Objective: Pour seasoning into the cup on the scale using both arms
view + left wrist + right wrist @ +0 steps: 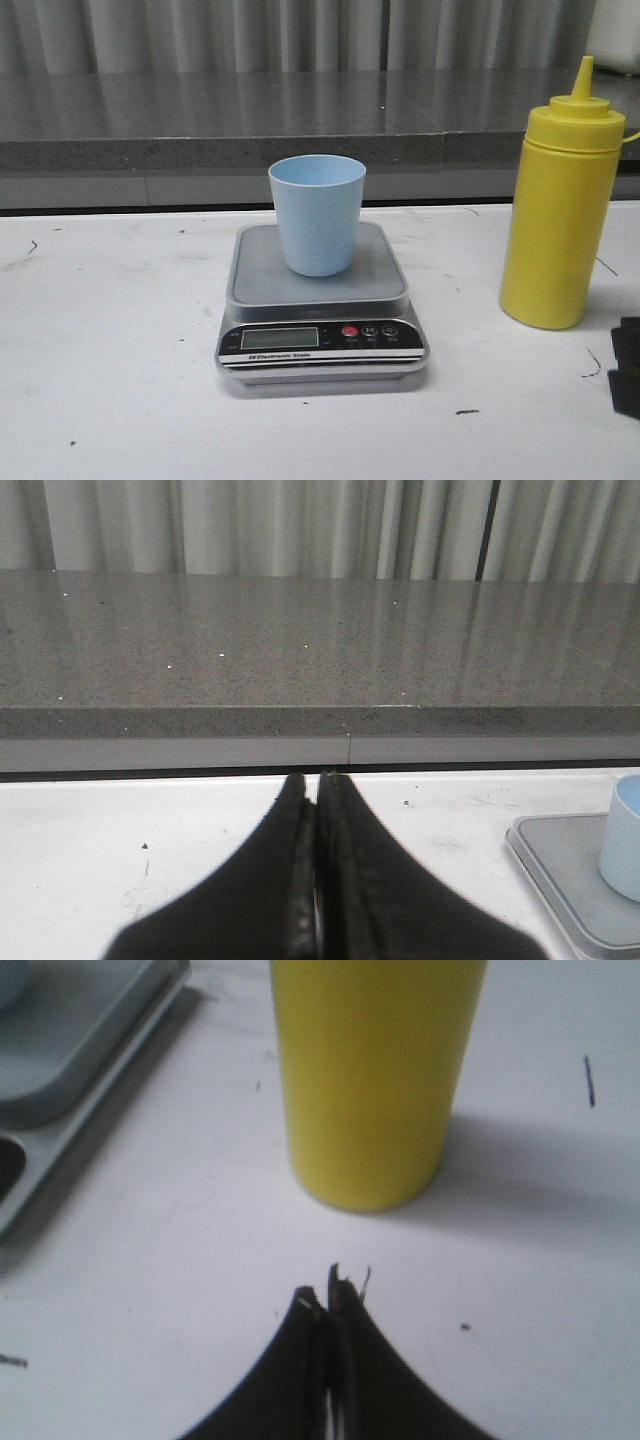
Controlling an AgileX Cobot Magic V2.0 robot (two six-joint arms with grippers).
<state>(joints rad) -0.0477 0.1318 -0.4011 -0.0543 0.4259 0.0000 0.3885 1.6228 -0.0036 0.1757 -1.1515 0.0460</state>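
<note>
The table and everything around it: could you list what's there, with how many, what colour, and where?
cup: one, light blue, upright on the scale's platform
scale: one, silver-grey with a black front strip and a red button, middle of the table
bottle: one, yellow with a cone nozzle, upright on the table right of the scale, apart from it
table: one, white with small dark marks
ledge: one, grey speckled, behind the table
curtain: one, pale grey, at the back
left end effector: one, black, shut, empty, high over the table left of the scale
right end effector: one, black, shut, empty, just in front of the bottle, not touching it
</note>
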